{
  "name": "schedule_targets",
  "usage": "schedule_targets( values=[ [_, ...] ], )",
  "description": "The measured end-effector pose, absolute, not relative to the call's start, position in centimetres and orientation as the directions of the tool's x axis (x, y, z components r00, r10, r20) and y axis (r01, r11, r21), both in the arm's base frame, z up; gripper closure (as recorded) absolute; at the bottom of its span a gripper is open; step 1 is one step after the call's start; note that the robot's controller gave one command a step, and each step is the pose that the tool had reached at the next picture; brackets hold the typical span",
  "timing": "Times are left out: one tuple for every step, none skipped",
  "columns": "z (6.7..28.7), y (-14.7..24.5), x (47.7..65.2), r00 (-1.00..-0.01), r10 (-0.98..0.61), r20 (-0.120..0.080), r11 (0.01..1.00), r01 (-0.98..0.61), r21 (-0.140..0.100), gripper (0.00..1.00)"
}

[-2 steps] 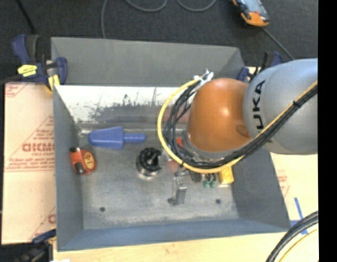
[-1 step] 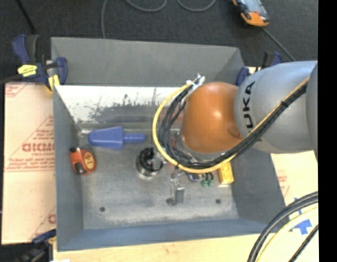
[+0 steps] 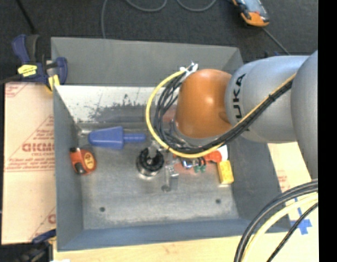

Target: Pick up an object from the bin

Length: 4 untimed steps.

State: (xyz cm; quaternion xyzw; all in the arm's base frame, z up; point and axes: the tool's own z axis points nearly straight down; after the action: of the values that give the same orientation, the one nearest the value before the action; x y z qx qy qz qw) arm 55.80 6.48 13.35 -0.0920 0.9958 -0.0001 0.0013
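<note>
Grey metal forms the bin [image 3: 157, 212], and its few loose things lie flat and apart on the floor, as dropped things settle, not stacked. At the left of the frame a small orange and black casing [image 3: 82, 160], like a tape measure, rests near the left wall. Right of it and higher, a blue tool with a thick tapering handle [image 3: 109, 137] lies lengthwise along the foot of the back wall, its thin end toward the centre. In the middle of the floor sits a black round knob-like thing [image 3: 149, 160], squat and dark on a paler base, free of its neighbours; I judge it the likeliest pick. Just right of it and slightly lower hangs the gripper [image 3: 169, 178], low over the floor beneath the arm's orange cover [image 3: 204, 102] and cable loops, which hide much of it. Whether the claw is spread or pressed together I cannot tell. The arm enters from the right with its wrist turned down, probably for a straight descent. Further right lie a small red piece [image 3: 213, 156] and a yellow block [image 3: 226, 172], close together.
</note>
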Motion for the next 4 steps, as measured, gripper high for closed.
schedule_targets(
  values=[
    [12.6, 6.4, 57.1, -0.978, -0.210, -0.006, 0.978, -0.210, -0.002, 0.00],
    [9.7, 5.9, 59.3, -0.996, -0.094, -0.007, 0.996, -0.094, 0.001, 0.00],
    [7.7, 6.9, 60.1, -0.993, -0.113, -0.015, 0.994, -0.113, -0.001, 1.00],
    [7.5, 7.0, 60.0, -0.994, -0.113, -0.012, 0.994, -0.113, 0.000, 0.00]
  ],
)
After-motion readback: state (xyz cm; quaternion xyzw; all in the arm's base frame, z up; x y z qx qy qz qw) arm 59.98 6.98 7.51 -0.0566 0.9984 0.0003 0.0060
